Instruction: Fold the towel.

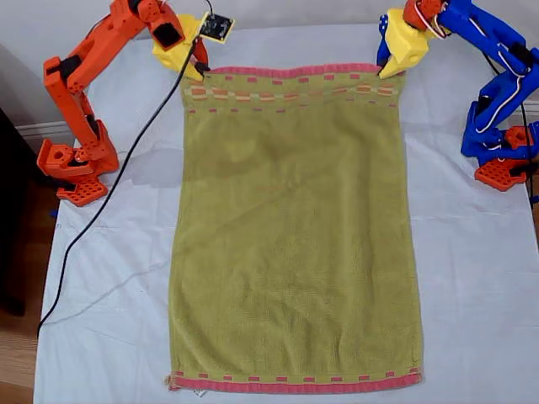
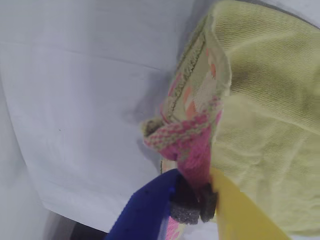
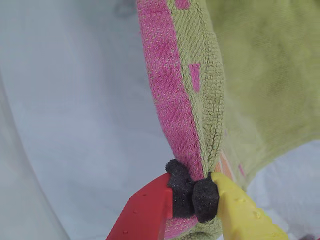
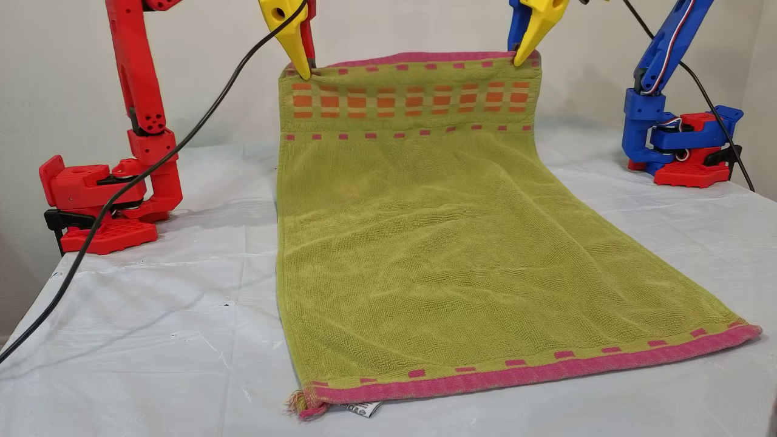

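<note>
Light: bright, even, diffuse.
Shadows: soft, faint grey on white tablecloth [image 1: 472, 252].
Glare: none.
Focus: wrist views soft; off-arm views sharp.

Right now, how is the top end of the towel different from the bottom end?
The far end of the towel is lifted off the tablecloth, pinched at its corners by my first gripper and my second gripper; the near end lies flat, with nothing holding it. The far end shows an orange checked band; the near end shows none. Both have pink hems.

small white tag [image 4: 358, 409] under towel [image 4: 437, 243] hem, print unreadable
</note>
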`<state>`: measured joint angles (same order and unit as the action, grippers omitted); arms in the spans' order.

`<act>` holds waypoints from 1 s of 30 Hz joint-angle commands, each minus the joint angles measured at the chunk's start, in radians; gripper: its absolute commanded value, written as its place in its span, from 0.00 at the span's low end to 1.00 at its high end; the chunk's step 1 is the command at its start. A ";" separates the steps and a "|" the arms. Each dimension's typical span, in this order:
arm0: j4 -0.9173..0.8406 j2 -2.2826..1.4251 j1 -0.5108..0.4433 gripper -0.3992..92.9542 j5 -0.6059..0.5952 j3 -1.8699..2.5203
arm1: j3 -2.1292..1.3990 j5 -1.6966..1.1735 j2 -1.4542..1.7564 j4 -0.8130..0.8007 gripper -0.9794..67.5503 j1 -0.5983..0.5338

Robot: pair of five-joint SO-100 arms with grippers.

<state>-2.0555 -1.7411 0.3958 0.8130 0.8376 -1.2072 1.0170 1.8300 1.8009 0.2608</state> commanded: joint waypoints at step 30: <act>0.137 -0.158 -0.925 0.00 0.463 0.278 | -0.005 0.660 -0.014 -0.002 0.01 -0.752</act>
<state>-1.9251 -1.8761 -0.4341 1.2563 1.1275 -1.2717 1.6183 1.8193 1.7902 -0.4203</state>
